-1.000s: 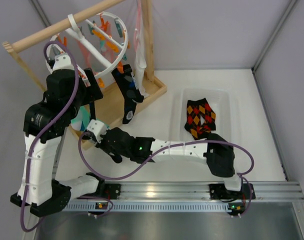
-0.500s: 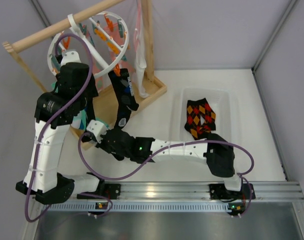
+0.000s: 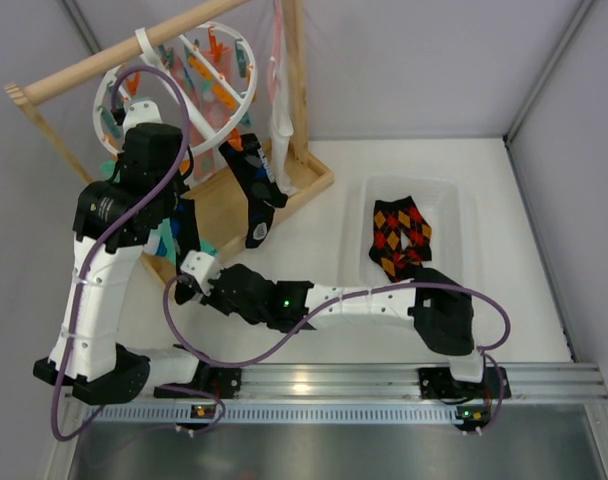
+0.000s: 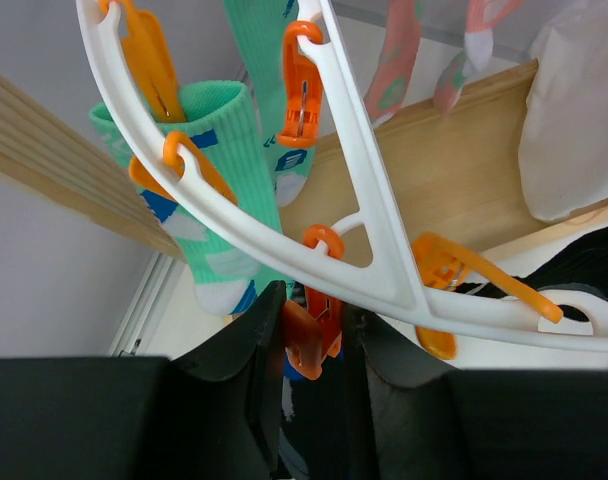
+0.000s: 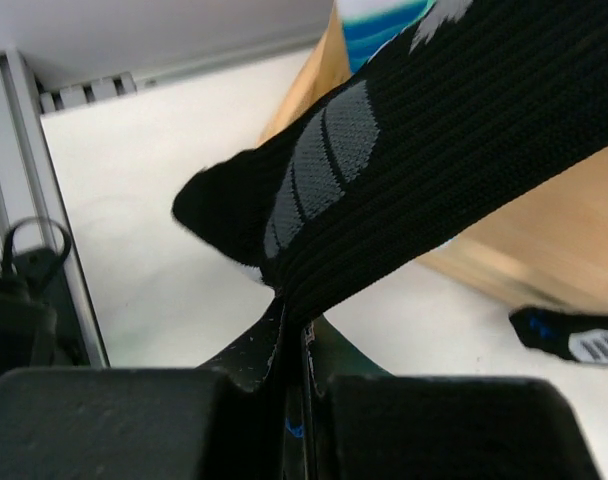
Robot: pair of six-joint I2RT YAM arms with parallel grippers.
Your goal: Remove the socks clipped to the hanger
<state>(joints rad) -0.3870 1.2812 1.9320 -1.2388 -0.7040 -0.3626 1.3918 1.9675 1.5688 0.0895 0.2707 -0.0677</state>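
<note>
The white ring hanger [image 3: 246,98] hangs from the wooden rail, with orange clips along its bars [image 4: 384,250]. My left gripper [image 4: 314,335] reaches up under it, both jaws pressed against an orange clip [image 4: 306,340]. A black sock with grey patches [image 5: 424,150] runs taut from that clip down to my right gripper [image 5: 296,320], which is shut on the sock's lower end [image 3: 187,290]. Another black sock with blue and grey patches [image 3: 256,195] hangs on the ring's right side. A teal patterned sock [image 4: 224,150] and pale pink socks [image 4: 399,60] stay clipped.
The wooden rail frame [image 3: 114,52] and its base board [image 3: 309,180] stand at the back left. A clear bin [image 3: 464,205] to the right holds a black sock with orange-red diamonds [image 3: 399,235]. A white cloth [image 3: 281,120] hangs by the upright post.
My left arm has shifted slightly sideways under the ring and its jaws have closed from wide open onto the orange clip. The hanger swung. My right gripper shifted slightly, still holding the sock.
</note>
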